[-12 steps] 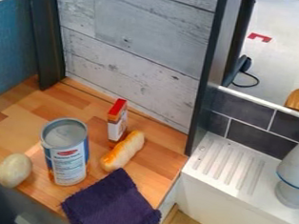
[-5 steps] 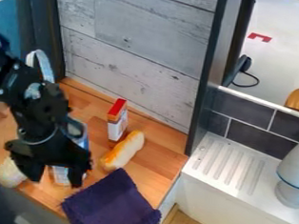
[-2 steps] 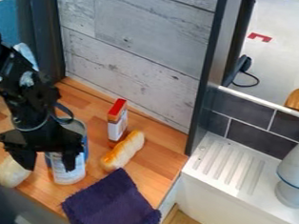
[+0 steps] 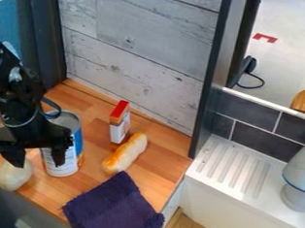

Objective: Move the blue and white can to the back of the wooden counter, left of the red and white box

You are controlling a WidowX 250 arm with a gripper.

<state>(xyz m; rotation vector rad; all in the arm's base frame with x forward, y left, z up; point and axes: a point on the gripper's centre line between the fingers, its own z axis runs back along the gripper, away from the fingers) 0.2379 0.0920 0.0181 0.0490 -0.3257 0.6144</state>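
Note:
The gripper (image 4: pixel 37 162) hangs open at the left of the counter, its fingers spread wide. Its right finger overlaps the front of a silver-topped can (image 4: pixel 64 164) with a white and blue label; contact between them is hard to judge. The left finger is just over a pale, rounded object (image 4: pixel 13 176), covering its upper edge. To the can's right lie an orange-and-white bread-like roll (image 4: pixel 124 154) and, behind it, a small upright box (image 4: pixel 119 122) with a red top. A dark purple cloth (image 4: pixel 114 207) is spread at the counter's front edge.
The wooden counter (image 4: pixel 157 170) is bounded behind by a grey plank wall (image 4: pixel 136 47) and dark posts. To the right stands a white ridged drainboard (image 4: pixel 233 172) beside dark tiles, with a grey faucet-like piece (image 4: pixel 300 176) at the edge.
The arm has come in from the upper left, then shifted left over the last moments. The can has moved slightly back and left. The other objects have kept their places.

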